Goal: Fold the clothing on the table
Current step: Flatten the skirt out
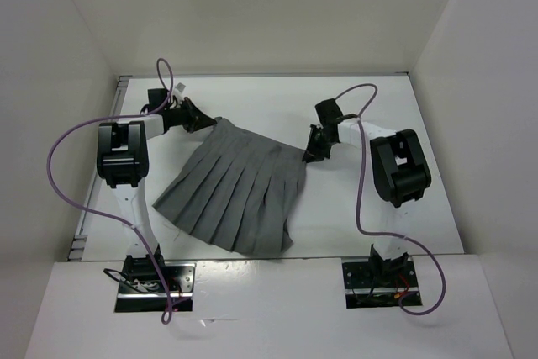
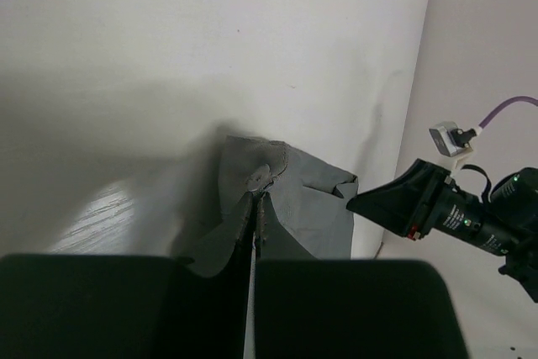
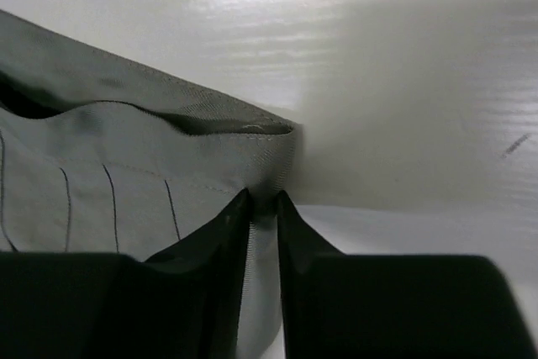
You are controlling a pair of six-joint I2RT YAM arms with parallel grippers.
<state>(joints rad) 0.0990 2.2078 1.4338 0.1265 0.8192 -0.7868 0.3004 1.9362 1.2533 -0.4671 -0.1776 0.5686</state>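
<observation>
- The skirt (image 1: 239, 187) is plain mid-grey soft cloth, a trapezoid with many straight pleats fanning out from a narrower waistband.
- It lies mostly flat in the middle of the white counter (image 1: 277, 98), between the two arms.
- In the top view the waistband runs along the upper edge, slanting from upper left down to the right. The wider hem faces the lower left and bottom of the frame.
- The pleats run from the waistband down toward the hem. The hem's lower right corner lies close to the counter's near edge.
- The left tool (image 1: 206, 119) is at the waistband's upper left end, pressed together and pinching a small flap of cloth. In the left wrist view the cloth rises into a crumpled peak at its fingertips.
- The right tool (image 1: 309, 153) is at the waistband's right end. In the right wrist view its two dark fingers stand narrowly apart with the stitched waistband corner pinched between them.
- That view shows a fine twill weave, a line of stitching along the band's edge and thin dark pleat lines below it.
- The counter is smooth and slightly glossy, with plain white walls (image 1: 252, 14) around it.
- A purple cable (image 1: 63, 166) loops beside each arm.
</observation>
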